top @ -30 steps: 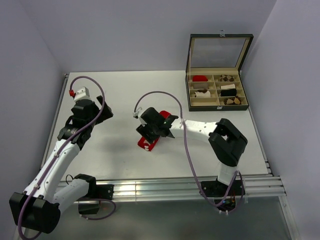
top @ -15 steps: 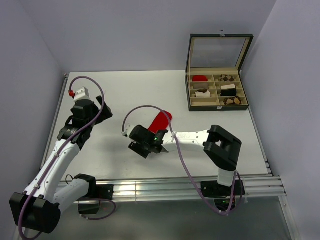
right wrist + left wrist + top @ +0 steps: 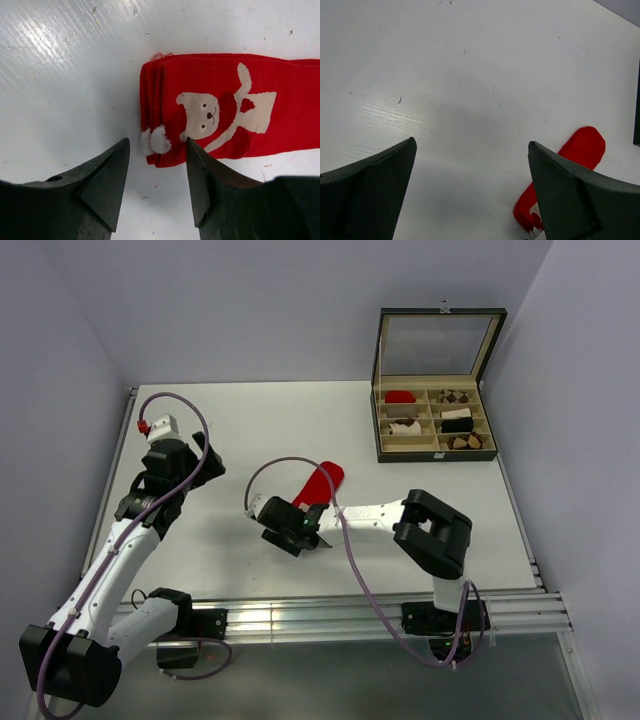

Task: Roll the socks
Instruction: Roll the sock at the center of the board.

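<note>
Your right hand [image 3: 156, 146] has moved along the red sock [image 3: 225, 107] that was stretched out under it a second ago. It now lies flat and full length on the table [image 3: 60, 70], apparently ready to roll from the cuff. Drawn back to that end, the hand stands partly open and narrowing, gripping nothing, the white pompom just ahead of its fingertips. Your left hand [image 3: 472, 145] hangs wide open, empty, the sock to its right.

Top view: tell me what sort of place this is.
Probably a robot test cell in a lab: a left arm and right arm bolted to a white table, bare walls close on three sides, and a divided box holding rolled socks.
</note>
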`<action>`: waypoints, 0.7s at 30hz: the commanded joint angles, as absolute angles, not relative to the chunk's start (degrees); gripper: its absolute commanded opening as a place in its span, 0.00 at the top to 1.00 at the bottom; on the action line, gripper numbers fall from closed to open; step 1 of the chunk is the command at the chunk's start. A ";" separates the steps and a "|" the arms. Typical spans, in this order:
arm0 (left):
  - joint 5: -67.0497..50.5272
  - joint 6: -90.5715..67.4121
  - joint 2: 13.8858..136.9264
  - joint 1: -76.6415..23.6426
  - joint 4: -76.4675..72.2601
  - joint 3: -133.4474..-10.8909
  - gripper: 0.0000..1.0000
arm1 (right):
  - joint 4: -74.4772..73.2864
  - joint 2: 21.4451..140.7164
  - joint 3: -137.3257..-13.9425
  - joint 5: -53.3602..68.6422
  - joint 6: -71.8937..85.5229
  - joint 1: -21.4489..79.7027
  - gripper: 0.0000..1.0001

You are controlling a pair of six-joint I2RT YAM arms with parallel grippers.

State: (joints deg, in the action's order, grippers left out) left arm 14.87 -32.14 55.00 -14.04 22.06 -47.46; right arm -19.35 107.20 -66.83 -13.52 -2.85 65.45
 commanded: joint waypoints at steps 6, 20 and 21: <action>14.15 -31.38 54.67 -13.80 19.95 -47.11 0.01 | -19.95 111.00 -68.11 -18.98 -4.13 66.36 0.44; 11.78 -32.16 55.02 -13.80 19.42 -46.76 0.00 | -19.96 113.64 -69.26 -18.20 -3.87 66.71 0.91; 11.43 -32.43 55.19 -13.80 19.60 -46.93 0.01 | -19.69 113.47 -69.34 -17.24 -3.78 66.71 0.97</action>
State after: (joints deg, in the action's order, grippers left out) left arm 13.26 -32.21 55.02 -14.04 21.67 -47.07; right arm -18.00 111.13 -69.56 -20.43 -4.56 66.74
